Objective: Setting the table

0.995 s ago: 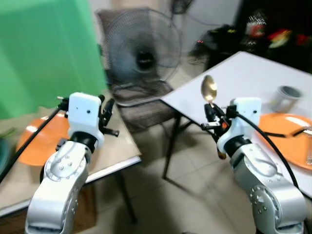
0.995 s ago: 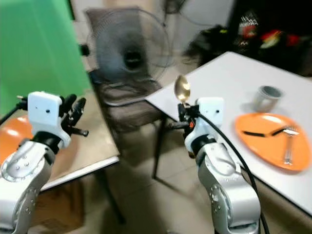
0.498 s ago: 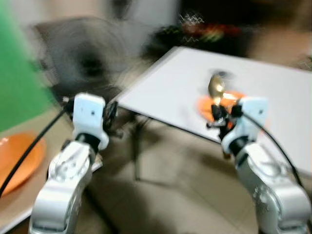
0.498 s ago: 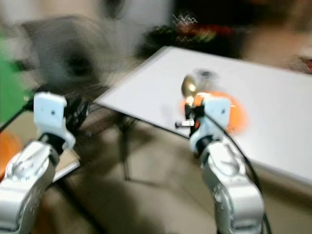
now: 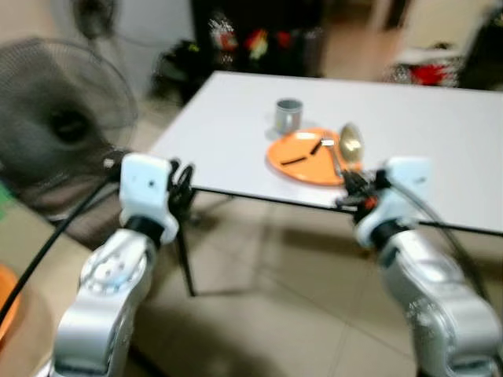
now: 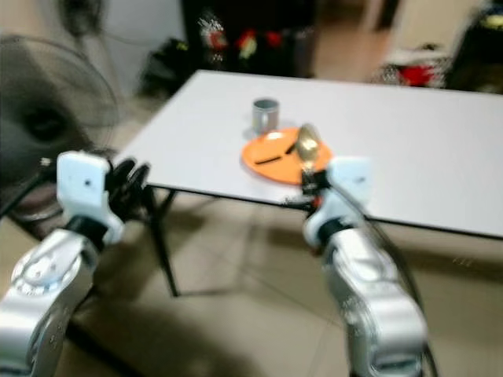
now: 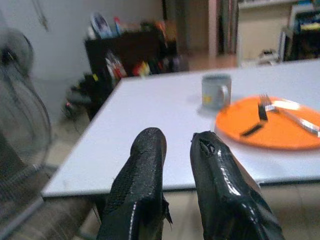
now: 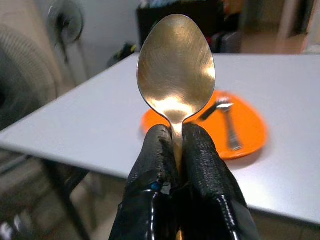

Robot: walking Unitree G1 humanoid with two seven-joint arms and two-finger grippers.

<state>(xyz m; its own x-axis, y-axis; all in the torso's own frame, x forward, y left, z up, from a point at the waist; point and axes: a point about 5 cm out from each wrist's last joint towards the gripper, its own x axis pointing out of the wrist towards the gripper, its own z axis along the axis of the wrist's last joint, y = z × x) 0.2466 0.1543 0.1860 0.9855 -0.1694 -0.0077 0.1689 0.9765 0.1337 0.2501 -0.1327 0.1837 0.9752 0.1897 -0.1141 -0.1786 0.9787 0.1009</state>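
My right gripper (image 5: 351, 187) is shut on the handle of a gold spoon (image 5: 349, 144), which stands upright with its bowl up, just short of the near edge of the white table (image 5: 424, 118). In the right wrist view the spoon (image 8: 176, 65) rises from between the fingertips (image 8: 161, 137). On the table lies an orange plate (image 5: 302, 169) with a fork (image 7: 295, 112) and a dark utensil (image 7: 252, 129) on it. A grey mug (image 5: 288, 115) stands just behind the plate. My left gripper (image 5: 182, 184) is held up at the left, slightly open and holding nothing, by the table's left corner.
A large standing fan (image 5: 55, 118) is at the left. A dark shelf (image 5: 251, 39) with colourful clutter stands behind the table. Part of another orange plate (image 5: 6, 306) shows at the lower left edge. Tiled floor (image 5: 259, 298) lies between me and the table.
The camera has swung right: the green wall has left the picture, the fan sits far left and the white table is now centred. Both grippers keep their pose, the spoon still held.
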